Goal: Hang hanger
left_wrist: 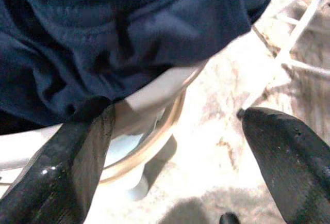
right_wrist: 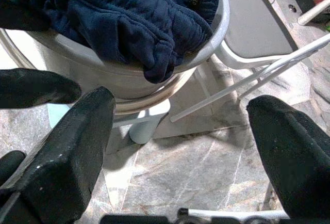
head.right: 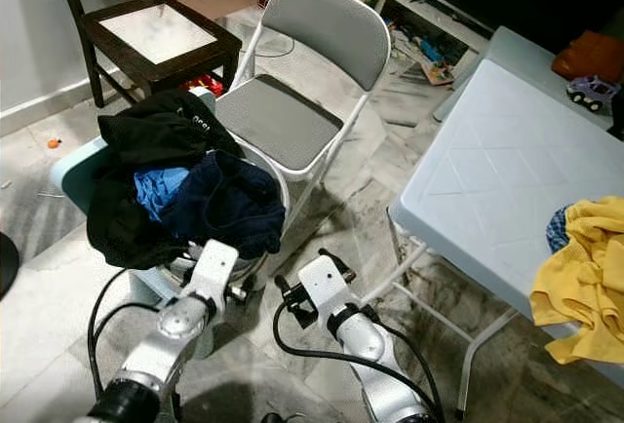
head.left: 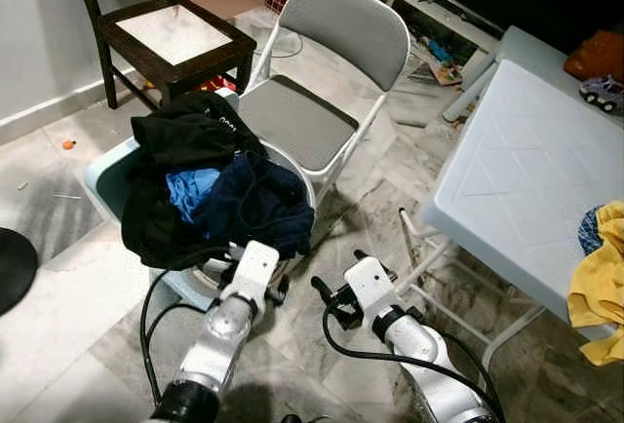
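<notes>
No hanger can be made out. A grey-white laundry basket (head.left: 102,184) stands on a pale blue seat just ahead, heaped with a black garment (head.left: 185,135), a blue cloth (head.left: 190,189) and a navy garment (head.left: 258,204). My left gripper (left_wrist: 175,113) is open at the basket's near edge, right under the overhanging navy cloth, with a tan curved band (left_wrist: 165,131) below the basket's rim in front of it. To its right, well above the floor, my right gripper (right_wrist: 178,100) is open and empty, facing the basket and the chair legs.
A grey folding chair (head.left: 302,121) stands right behind the basket, with a dark wooden chair (head.left: 175,38) farther back left. A pale blue folding table (head.left: 526,179) on the right carries a yellow cloth (head.left: 600,287), and a toy car (head.left: 604,92) is on another surface behind it. Clutter lies along the back.
</notes>
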`<state>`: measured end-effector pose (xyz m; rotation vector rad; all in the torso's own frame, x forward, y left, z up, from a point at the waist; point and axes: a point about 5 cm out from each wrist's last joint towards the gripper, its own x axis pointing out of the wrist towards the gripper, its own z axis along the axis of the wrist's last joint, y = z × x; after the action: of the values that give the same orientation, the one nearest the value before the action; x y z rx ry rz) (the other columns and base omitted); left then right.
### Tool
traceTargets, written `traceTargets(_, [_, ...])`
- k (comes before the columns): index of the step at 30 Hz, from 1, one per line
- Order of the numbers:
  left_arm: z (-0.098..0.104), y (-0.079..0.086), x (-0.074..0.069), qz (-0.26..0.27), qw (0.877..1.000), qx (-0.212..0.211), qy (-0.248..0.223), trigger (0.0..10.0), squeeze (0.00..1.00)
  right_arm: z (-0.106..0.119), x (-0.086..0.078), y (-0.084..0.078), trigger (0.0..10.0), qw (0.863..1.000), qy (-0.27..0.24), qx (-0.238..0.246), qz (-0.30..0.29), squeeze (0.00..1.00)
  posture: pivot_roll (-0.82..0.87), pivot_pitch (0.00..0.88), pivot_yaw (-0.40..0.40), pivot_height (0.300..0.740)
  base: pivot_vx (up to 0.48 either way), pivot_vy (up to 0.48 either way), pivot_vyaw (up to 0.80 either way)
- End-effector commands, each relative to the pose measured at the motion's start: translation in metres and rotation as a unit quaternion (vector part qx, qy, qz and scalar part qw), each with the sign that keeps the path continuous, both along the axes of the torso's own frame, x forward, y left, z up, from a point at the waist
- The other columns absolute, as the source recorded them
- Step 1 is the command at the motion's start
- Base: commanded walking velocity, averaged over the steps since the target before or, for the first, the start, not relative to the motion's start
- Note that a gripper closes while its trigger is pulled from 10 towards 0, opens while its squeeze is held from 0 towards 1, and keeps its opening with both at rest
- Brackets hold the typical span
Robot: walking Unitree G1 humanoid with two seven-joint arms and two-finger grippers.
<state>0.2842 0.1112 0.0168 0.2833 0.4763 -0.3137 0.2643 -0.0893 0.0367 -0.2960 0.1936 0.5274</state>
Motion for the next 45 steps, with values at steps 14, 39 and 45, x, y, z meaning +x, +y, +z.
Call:
traceTargets(14, [0.028,0.022,0.0,0.025,0.996,0.006,-0.09,10.0,0.0,-0.007,-0.001,-0.01,10.0,1.0,0.014,-0.011,-0.012,0.0,0.2,0.161,-0.275,0.74,0.0,0.0,0.0])
traceTargets(39, [0.035,0.001,0.045,0.054,0.995,0.002,-0.085,10.0,0.0,-0.007,-0.002,-0.008,10.0,1.0,0.012,-0.007,-0.016,0.0,0.17,0.153,-0.262,0.74,0.0,0.0,0.0])
traceTargets(45, [0.032,-0.001,0.045,0.051,0.995,-0.016,-0.081,0.0,0.0,-0.008,-0.003,-0.009,10.0,1.0,0.012,-0.007,-0.02,0.0,0.17,0.154,-0.256,0.74,0.0,0.0,0.0])
